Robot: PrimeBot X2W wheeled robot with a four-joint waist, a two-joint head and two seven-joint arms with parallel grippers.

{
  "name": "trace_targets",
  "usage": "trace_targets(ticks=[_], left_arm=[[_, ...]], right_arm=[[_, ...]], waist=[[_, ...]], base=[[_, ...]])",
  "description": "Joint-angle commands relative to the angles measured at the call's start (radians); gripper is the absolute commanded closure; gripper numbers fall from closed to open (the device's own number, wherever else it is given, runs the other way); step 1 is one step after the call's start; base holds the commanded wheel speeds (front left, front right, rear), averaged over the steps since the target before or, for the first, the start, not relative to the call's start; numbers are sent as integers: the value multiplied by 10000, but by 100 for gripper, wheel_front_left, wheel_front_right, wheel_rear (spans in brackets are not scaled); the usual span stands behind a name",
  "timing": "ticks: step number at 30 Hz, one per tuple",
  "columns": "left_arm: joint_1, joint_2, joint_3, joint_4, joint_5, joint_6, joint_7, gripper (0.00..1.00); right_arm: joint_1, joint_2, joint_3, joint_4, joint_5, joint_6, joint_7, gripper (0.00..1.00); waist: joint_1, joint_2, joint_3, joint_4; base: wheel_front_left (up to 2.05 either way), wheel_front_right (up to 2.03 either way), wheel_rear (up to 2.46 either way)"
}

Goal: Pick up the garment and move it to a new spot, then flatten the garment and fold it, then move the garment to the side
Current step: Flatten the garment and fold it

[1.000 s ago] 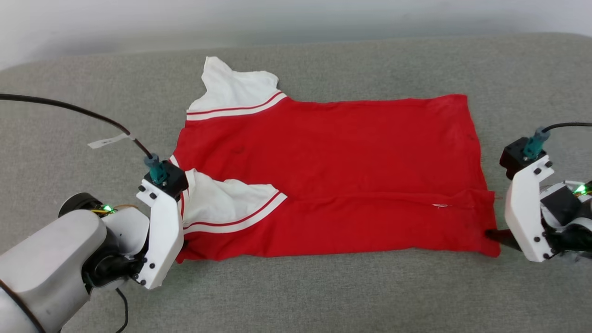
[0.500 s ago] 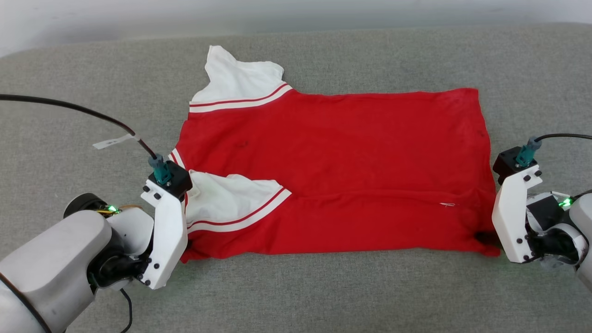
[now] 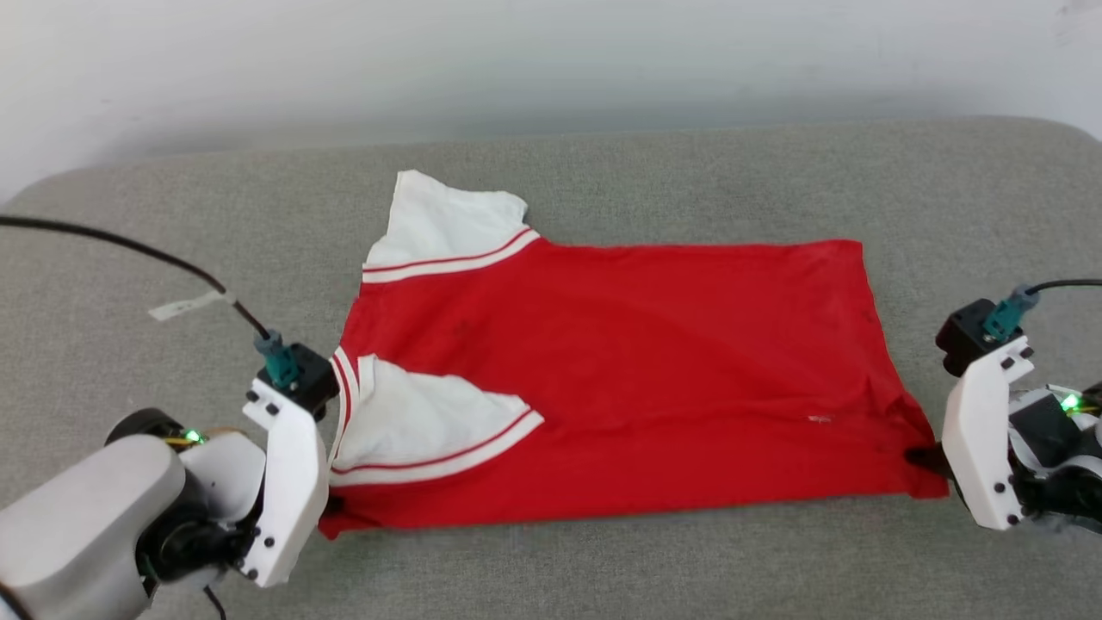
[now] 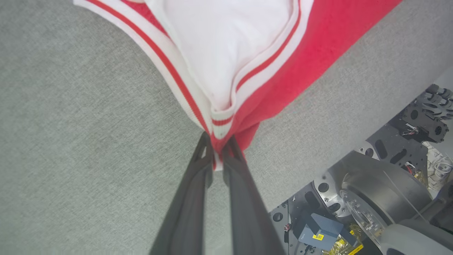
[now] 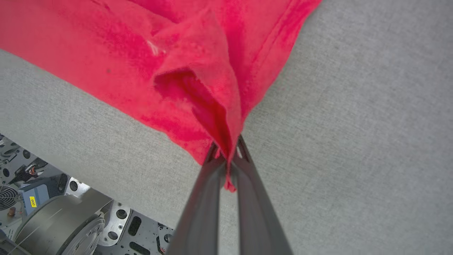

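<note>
The garment [image 3: 620, 379] is a red jersey with white striped sleeves, spread sideways on the grey cushion, its near long edge folded over. My left gripper [image 4: 218, 145] is shut on the garment's [image 4: 226, 63] striped near-left corner, by the folded white sleeve [image 3: 413, 426]. In the head view the left gripper [image 3: 331, 504] sits at that corner, mostly behind its white housing. My right gripper [image 5: 228, 148] is shut on the bunched red hem corner of the garment [image 5: 184, 56]. The right gripper [image 3: 925, 456] stands at the near-right corner in the head view. The print is hidden.
The grey cushion [image 3: 603, 560] stretches around the garment, with a pale wall behind it. The left arm's black cable [image 3: 129, 250] carries a white tag and arcs over the cushion's left part. The robot's base [image 4: 371, 209] lies below the cushion's front edge.
The right gripper has shut on the red hem corner, which now puckers up. The near fold has smoothed a little. The head camera has tilted, showing more wall.
</note>
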Motion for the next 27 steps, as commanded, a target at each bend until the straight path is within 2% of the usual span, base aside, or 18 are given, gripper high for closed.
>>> trace_targets(ticks=[1, 8, 16, 17, 18, 19, 22, 27], left_arm=[[333, 143, -75, -205, -96, 94, -25, 100], [957, 363, -316, -677, -172, 354, -4, 100], [1053, 151, -447, -215, -81, 322, -134, 100], [1019, 121, -425, -167, -53, 307, -211, 100], [952, 87, -401, -151, 27, 289, -300, 0], [893, 64, -364, -108, 54, 294, -380, 0], [689, 137, -234, -112, 95, 247, -521, 0], [333, 490, 222, -363, 12, 328, -753, 0]], right_arm=[[302, -285, -24, -263, 148, -4, 22, 100], [1037, -801, 4, -740, 322, -5, 198, 100], [1411, -177, -155, 21, 133, -4, -60, 100], [1420, -61, -210, 123, 128, -4, -157, 92], [1442, 38, -270, 207, 125, -4, -255, 55], [1461, 116, -314, 258, 90, -4, -364, 0], [1412, 176, -466, 87, -151, -4, -950, 0], [1408, -81, -851, -546, -765, -4, -2352, 0]], waist=[[1, 0, -101, -20], [1, 0, 64, -26], [1, 0, 427, 1], [1, 0, 436, 5], [1, 0, 431, 11], [1, 0, 413, 19], [1, 0, 262, 48], [1, 0, -59, 21]], base=[[0, 0, 0], [0, 0, 0], [0, 0, 0], [0, 0, 0], [0, 0, 0], [0, 0, 0], [0, 0, 0], [0, 0, 0]])
